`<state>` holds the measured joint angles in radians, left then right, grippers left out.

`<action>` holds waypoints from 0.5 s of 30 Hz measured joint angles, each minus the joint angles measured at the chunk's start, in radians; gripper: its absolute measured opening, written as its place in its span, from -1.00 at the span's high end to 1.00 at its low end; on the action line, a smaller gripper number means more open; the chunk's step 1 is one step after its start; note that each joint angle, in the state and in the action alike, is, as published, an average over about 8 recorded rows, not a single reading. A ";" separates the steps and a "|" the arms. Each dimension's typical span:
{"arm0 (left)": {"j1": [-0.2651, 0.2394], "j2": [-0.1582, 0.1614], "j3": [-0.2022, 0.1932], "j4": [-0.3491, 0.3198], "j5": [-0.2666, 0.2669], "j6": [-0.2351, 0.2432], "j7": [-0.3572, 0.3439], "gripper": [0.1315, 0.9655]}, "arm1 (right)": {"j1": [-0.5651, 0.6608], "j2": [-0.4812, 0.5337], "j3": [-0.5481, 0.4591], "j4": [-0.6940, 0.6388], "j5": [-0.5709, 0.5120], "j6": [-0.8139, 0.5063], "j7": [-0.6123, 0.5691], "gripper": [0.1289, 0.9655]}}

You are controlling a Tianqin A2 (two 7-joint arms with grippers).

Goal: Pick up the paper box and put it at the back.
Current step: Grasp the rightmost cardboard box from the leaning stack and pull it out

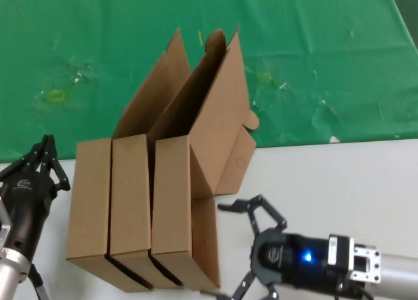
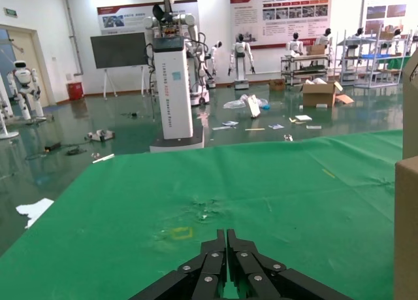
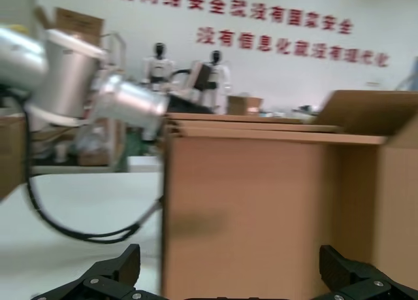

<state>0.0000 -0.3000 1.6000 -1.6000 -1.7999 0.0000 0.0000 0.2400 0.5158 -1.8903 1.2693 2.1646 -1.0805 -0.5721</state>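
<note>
Three brown cardboard boxes stand on edge side by side on the white counter, lids open and leaning back over the green cloth. The paper box nearest my right arm is the rightmost of the three; its base rests on the counter, and its raised lid with a rounded side tab extends over the front edge of the cloth. The middle box touches it, and the left box touches the middle one. My right hand is raised above the counter just beside the paper box, on its right, with the fingers spread wide apart and holding nothing (the right wrist view shows the box wall directly ahead, between the two dark fingertips). My left hand is parked left of the left box, near it but apart, pointing toward the cloth; its fingers are pressed together, gripping nothing. The cloth carries creases and faint yellowish stains.
</note>
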 joint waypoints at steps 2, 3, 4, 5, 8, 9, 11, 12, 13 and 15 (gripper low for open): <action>0.000 0.000 0.000 0.000 0.000 0.000 0.000 0.88 | 0.005 -0.005 -0.007 -0.004 -0.020 -0.024 -0.001 -1.00; 0.000 0.000 0.000 0.000 0.000 0.000 0.000 0.89 | 0.007 -0.007 -0.010 -0.005 -0.029 -0.034 -0.002 -1.00; 0.000 0.000 0.000 0.000 0.000 0.000 0.000 0.91 | 0.009 -0.009 -0.012 -0.006 -0.038 -0.043 -0.002 -1.00; 0.000 0.000 0.000 0.000 0.000 0.000 0.000 0.92 | 0.010 -0.012 -0.014 -0.007 -0.046 -0.050 -0.003 -1.00; 0.000 0.000 0.000 0.000 0.000 0.000 0.000 0.97 | 0.016 -0.024 -0.020 -0.010 -0.070 -0.062 -0.007 -1.00; 0.000 0.000 0.000 0.000 0.000 0.000 0.000 0.97 | 0.018 -0.030 -0.021 -0.011 -0.079 -0.064 -0.009 -1.00; 0.000 0.000 0.000 0.000 0.000 0.000 0.000 0.97 | 0.024 -0.043 -0.025 -0.016 -0.095 -0.064 -0.013 -1.00; 0.000 0.000 0.000 0.000 0.000 0.000 0.000 0.97 | 0.027 -0.050 -0.027 -0.019 -0.103 -0.064 -0.014 -1.00; 0.000 0.000 0.000 0.000 0.000 0.000 0.000 0.97 | 0.031 -0.056 -0.028 -0.023 -0.110 -0.064 -0.016 -1.00; 0.000 0.000 0.000 0.000 0.000 0.000 0.000 0.97 | 0.039 -0.069 -0.031 -0.032 -0.124 -0.063 -0.018 -1.00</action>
<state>0.0000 -0.3000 1.6000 -1.6000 -1.7999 0.0000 -0.0001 0.2786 0.4469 -1.9214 1.2377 2.0409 -1.1436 -0.5903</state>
